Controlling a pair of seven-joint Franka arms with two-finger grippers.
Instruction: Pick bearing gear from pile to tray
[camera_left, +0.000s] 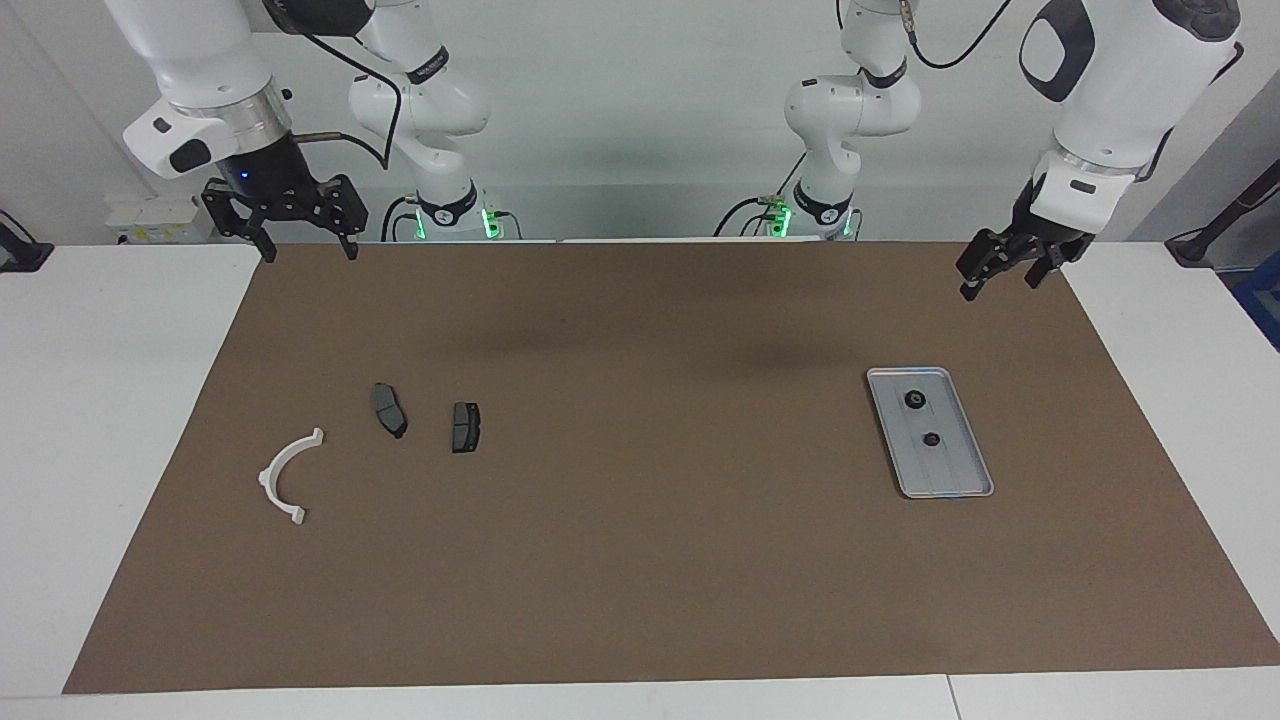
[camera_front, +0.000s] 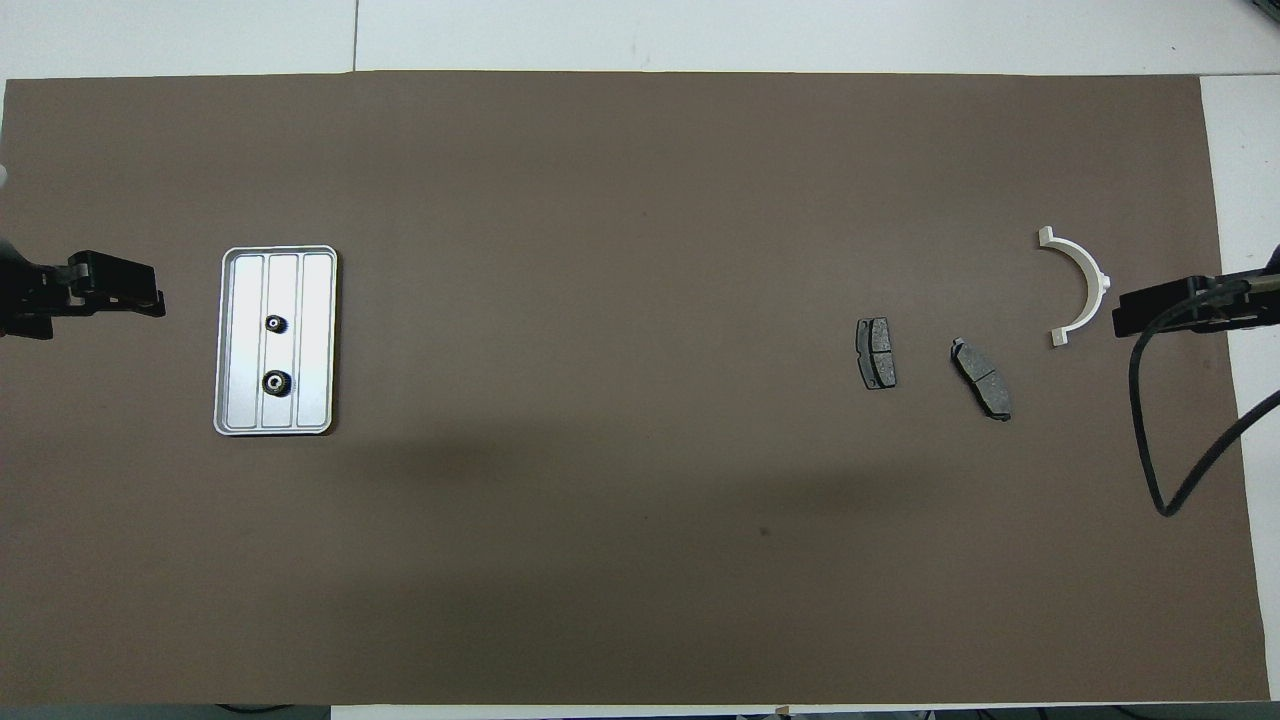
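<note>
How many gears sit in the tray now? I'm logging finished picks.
2, both in the tray: one gear nearer the robots, the other gear at its middle. None shows elsewhere.

Overhead view: both arms are cut off by the side edges, so only the left pincer (camera_front: 150, 300) and right pincer (camera_front: 1125, 318) show. The two small black parts (camera_front: 274, 352) on the tray (camera_front: 318, 340) are gears.

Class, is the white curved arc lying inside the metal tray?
No, the white arc lies on the brown mat near the brake pads, well apart from the tray.
</note>
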